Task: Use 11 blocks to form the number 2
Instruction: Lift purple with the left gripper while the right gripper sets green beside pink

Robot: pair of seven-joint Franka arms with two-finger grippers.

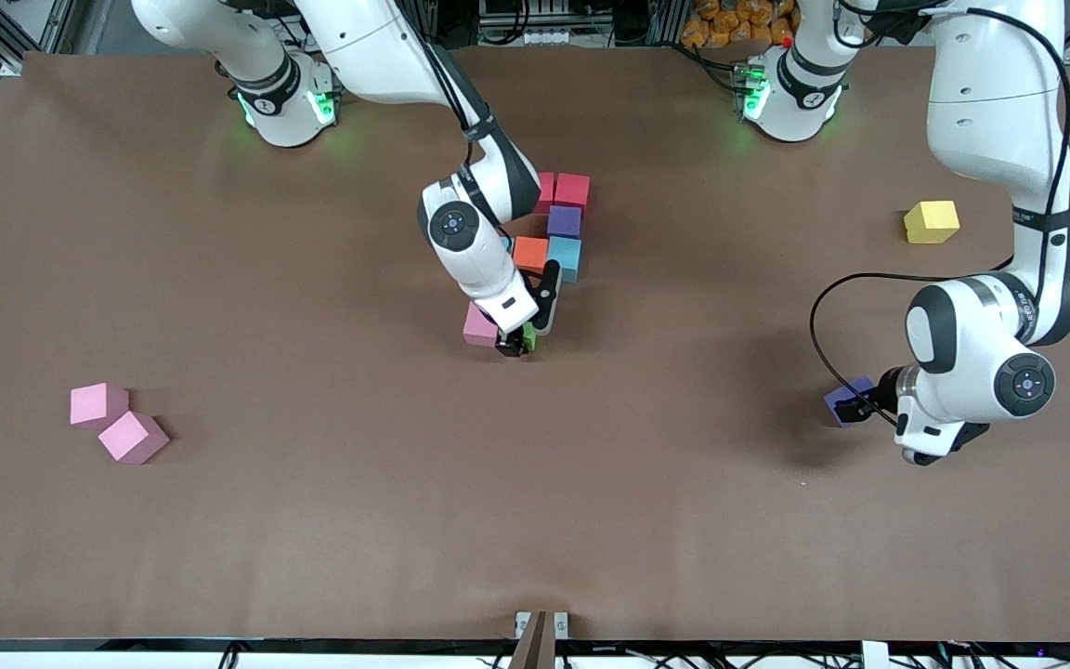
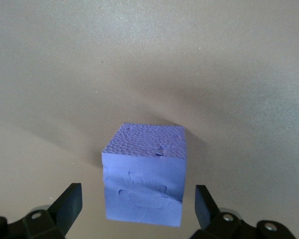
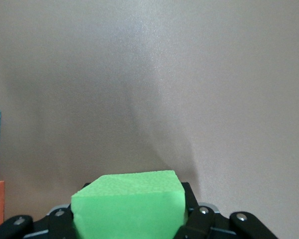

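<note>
Right gripper (image 1: pixel 518 346) sits low at the table's middle with a green block (image 3: pixel 128 204) between its fingers; whether they grip it cannot be told. Beside it lies one pink block (image 1: pixel 478 325). Farther from the front camera cluster one orange (image 1: pixel 529 254), two light blue (image 1: pixel 565 256), one purple (image 1: pixel 565 221) and two crimson blocks (image 1: pixel 572 190). Left gripper (image 2: pixel 138 203), fingers spread wide, straddles a blue-purple block (image 2: pixel 144 172) without touching. One yellow block (image 1: pixel 931 222) and two pink blocks (image 1: pixel 117 420) lie apart.

Block cluster (image 1: pixel 554 228) mid-table; block pair (image 1: pixel 117 423) toward right arm's end, nearer camera.
</note>
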